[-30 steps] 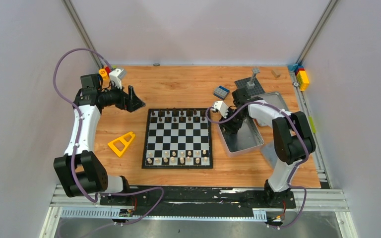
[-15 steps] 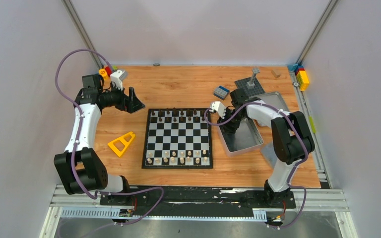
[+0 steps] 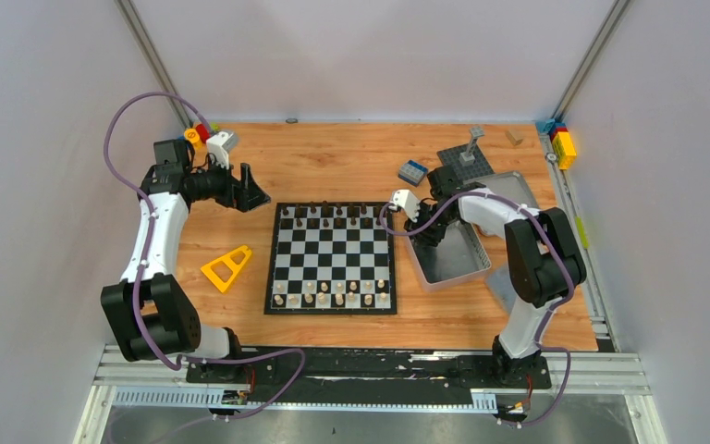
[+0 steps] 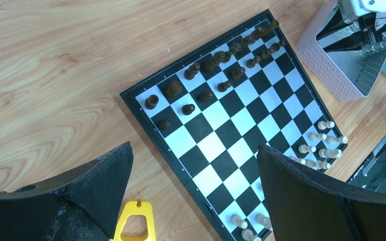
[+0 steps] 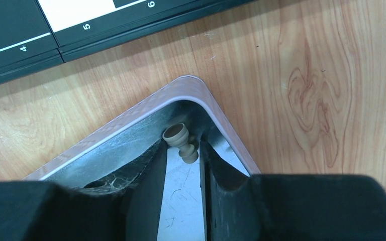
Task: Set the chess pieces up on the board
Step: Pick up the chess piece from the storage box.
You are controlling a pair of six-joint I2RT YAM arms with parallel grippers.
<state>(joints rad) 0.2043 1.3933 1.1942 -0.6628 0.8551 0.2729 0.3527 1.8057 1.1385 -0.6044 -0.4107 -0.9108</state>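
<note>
The left gripper (image 3: 251, 190) is hovering spread wide off the board's (image 3: 333, 254) 10 o'clock corner, holding nothing. On the board, dark pieces (image 3: 328, 215) are standing along the 12 o'clock rows and pale pieces (image 3: 333, 293) along the 6 o'clock rows, which look incomplete.

At the board's 3 o'clock, the right gripper (image 5: 182, 145) is sitting low in the tin (image 5: 130, 120). Its jaws are narrow around a pale pawn (image 5: 175, 134) lying tipped in a corner, and I cannot tell whether they are pinching it.

This looks like the picking step. Next it needs a firm pinch, a lift clear of the tin wall, and a carry to a free pale-side square.
</note>
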